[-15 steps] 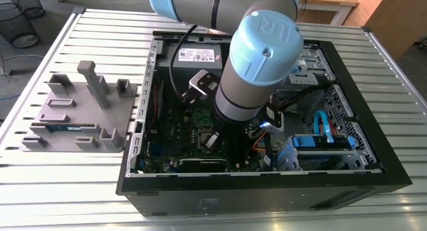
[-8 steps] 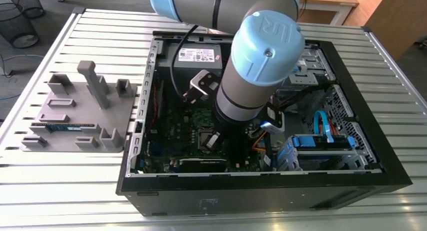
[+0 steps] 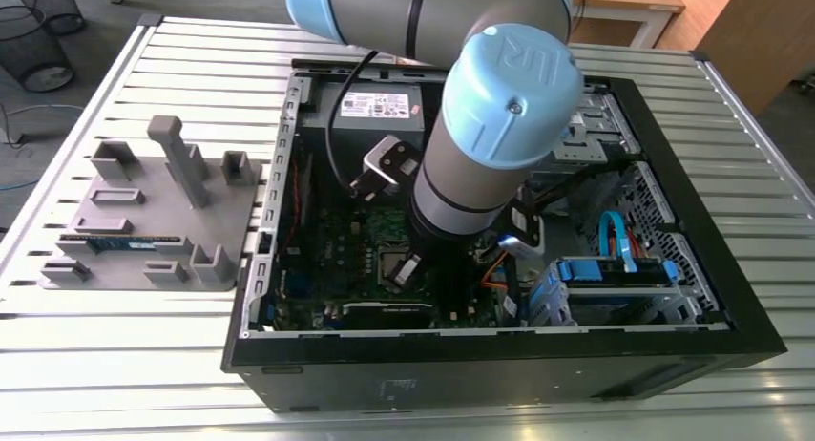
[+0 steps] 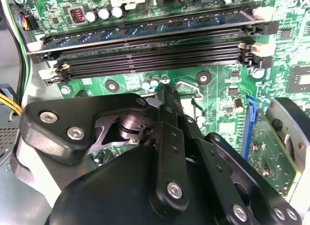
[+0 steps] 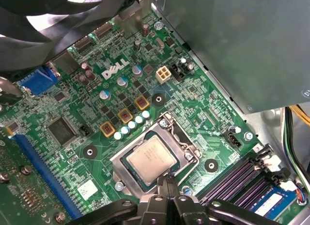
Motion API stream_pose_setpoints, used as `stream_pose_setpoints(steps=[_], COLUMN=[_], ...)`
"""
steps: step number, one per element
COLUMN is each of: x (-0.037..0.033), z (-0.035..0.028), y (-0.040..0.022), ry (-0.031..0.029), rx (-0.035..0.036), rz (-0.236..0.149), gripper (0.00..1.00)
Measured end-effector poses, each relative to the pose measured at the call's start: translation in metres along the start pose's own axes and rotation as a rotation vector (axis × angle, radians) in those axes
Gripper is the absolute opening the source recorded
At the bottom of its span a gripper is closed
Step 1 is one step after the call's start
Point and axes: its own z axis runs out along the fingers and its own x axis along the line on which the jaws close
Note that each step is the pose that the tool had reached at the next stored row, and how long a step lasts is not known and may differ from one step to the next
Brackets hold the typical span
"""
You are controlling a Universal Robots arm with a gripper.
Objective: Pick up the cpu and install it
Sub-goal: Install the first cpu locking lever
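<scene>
1. A black, open-sided computer case [image 3: 510, 369] lies on a silver slatted metal table [image 3: 128, 365]. Inside are a green motherboard [image 5: 193, 104], a grey metal power supply box [image 5: 232, 46] at the far end, and blue cables [image 3: 614, 239] toward the exterior view's right.
2. The cpu [image 5: 151, 159], a small flat square chip with a dull silver metal top, lies in the silver-framed socket [image 5: 188, 146] on the motherboard.
3. A grey robot arm [image 3: 491, 145] with pale blue joint caps reaches down into the case. Its black jaws are clenched together with nothing between them. Their tips are just beside the cpu's edge, and I cannot tell whether they touch it.
4. Long black memory slots [image 4: 150, 58] run near the socket, and one holds a blue memory module [image 4: 193, 21].
5. On the table at the exterior view's left of the case, a grey fixture plate [image 3: 140, 212] with upright blocks carries a long blue-green memory stick [image 3: 121, 241].
6. White lettering [image 5: 115, 69] is printed on the motherboard, and a white label [image 3: 376, 104] is stuck on the power supply box.
</scene>
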Motion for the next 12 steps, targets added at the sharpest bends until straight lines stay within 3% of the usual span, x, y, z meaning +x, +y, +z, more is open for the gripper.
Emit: stream_pose_setpoints(steps=[12], x=[0.0013], z=[-0.0030], y=[-0.0028], ry=[0.0011], rx=[-0.0019], rz=[0.000], gripper=[0.11])
